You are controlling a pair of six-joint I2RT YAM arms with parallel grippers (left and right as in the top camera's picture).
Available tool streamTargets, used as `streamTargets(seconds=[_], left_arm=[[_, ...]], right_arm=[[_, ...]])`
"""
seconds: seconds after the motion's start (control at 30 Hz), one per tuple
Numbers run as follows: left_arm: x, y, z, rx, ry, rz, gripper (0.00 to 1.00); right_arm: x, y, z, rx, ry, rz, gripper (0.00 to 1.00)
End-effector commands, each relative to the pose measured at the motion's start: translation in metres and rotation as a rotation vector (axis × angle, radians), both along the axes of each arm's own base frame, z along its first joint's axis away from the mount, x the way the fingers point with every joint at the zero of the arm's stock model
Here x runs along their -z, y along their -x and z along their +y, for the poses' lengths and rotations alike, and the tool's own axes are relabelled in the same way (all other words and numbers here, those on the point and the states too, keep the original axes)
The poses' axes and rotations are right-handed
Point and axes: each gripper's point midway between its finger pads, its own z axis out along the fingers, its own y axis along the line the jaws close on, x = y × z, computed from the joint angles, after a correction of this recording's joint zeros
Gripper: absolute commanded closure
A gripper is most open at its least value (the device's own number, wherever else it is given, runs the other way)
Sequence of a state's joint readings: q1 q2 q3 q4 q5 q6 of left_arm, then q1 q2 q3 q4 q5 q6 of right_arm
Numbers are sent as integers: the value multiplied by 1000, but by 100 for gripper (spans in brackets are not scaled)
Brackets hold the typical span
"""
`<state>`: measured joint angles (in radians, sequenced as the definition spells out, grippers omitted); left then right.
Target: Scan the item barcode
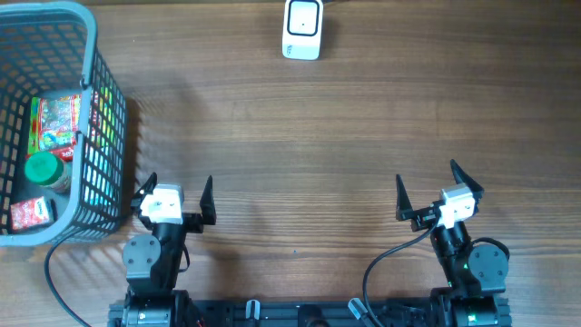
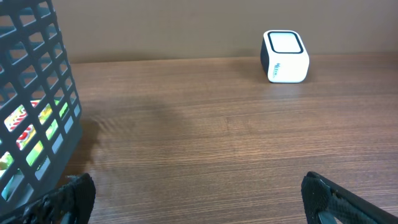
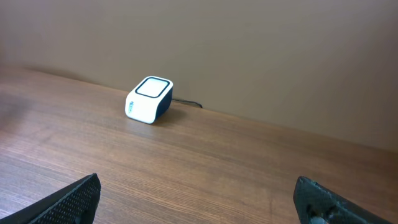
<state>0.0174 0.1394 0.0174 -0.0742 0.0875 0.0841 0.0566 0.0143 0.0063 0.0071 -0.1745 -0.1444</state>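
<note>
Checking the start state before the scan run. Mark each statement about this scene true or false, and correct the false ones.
1. The scanner sits at the far edge of the table, away from both arms. True.
2. The left gripper holds an item from the basket. False: its jaws stand open and empty.
3. The basket is on the robot's left, with packets and a green-capped bottle inside. True.
4. The right gripper is shut. False: it is open and holds nothing.
5. An item lies in front of the scanner. False: every item in view is in the basket.
</note>
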Motion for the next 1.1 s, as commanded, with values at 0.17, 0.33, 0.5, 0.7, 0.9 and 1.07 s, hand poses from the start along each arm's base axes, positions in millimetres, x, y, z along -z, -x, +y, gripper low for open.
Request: streamTargets(seconds=[0.17,0.33,0.5,0.7,0.9,1.07], left_arm=[[6,0,0,-5,8,14,0],[6,0,0,-5,8,14,0],[6,0,0,-5,8,14,0],[6,0,0,-5,8,14,0],[6,0,0,-5,8,14,0],[-2,1,0,-5,8,-23,0]], right_arm=[[-1,1,3,-7,10,-9,0],[-1,1,3,-7,10,-9,0],[-1,1,3,-7,10,-9,0],[-1,1,3,-7,10,-9,0],[-1,1,3,-7,10,-9,0],[-1,1,3,-7,10,-9,0]])
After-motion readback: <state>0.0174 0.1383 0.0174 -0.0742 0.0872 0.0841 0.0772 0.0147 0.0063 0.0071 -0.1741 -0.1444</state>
